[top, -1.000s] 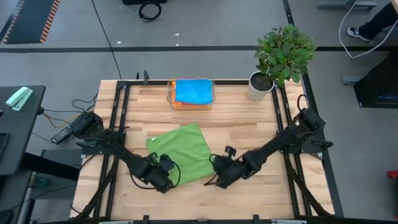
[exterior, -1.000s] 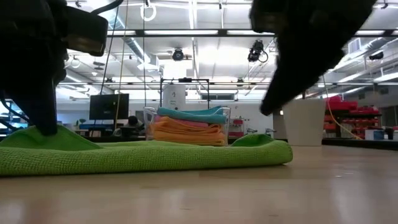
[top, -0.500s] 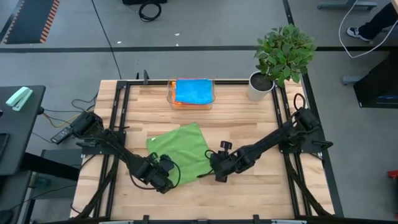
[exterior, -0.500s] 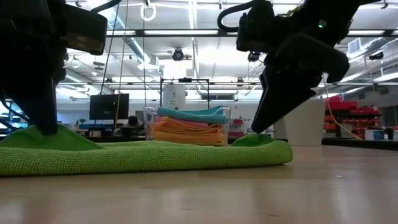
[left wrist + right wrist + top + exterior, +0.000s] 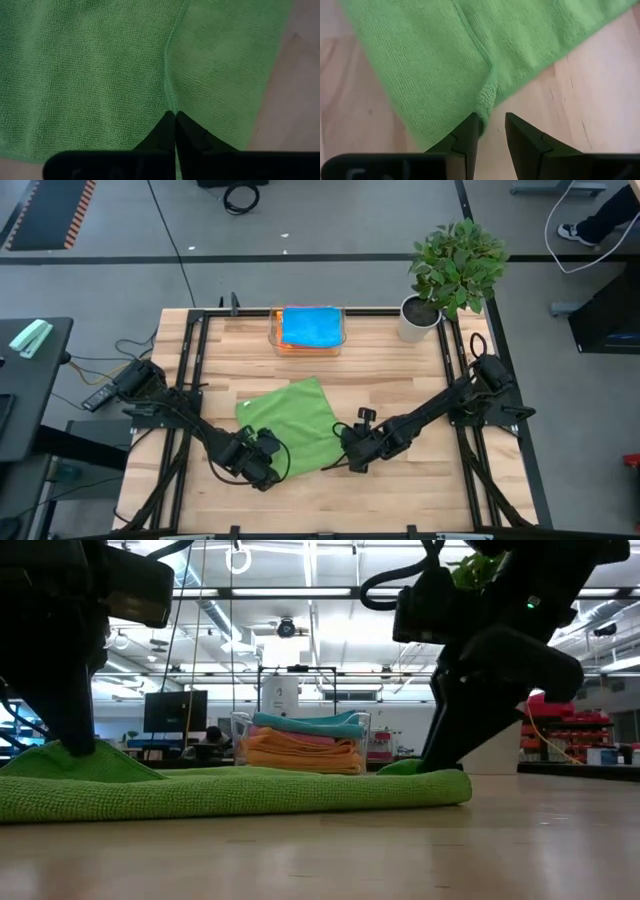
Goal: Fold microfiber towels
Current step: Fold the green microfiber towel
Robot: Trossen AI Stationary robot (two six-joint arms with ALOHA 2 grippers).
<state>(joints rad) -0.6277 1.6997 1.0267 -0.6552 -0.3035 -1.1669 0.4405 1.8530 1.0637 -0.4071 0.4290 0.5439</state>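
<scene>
Right gripper (image 5: 345,461) now lower, at green towel (image 5: 290,425) edge

Green towel (image 5: 291,426) flat mid-table; blue-topped, apparently folded stack (image 5: 308,326) at far edge.

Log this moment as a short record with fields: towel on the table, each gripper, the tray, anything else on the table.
towel: green towel lying on the table, one edge folded over
left gripper: shut, pinching the towel's near edge
right gripper: open, fingers at the towel's right corner
tray: clear tray at the far edge, stacked towels inside, blue on top
other: potted plant at the far right corner
</scene>
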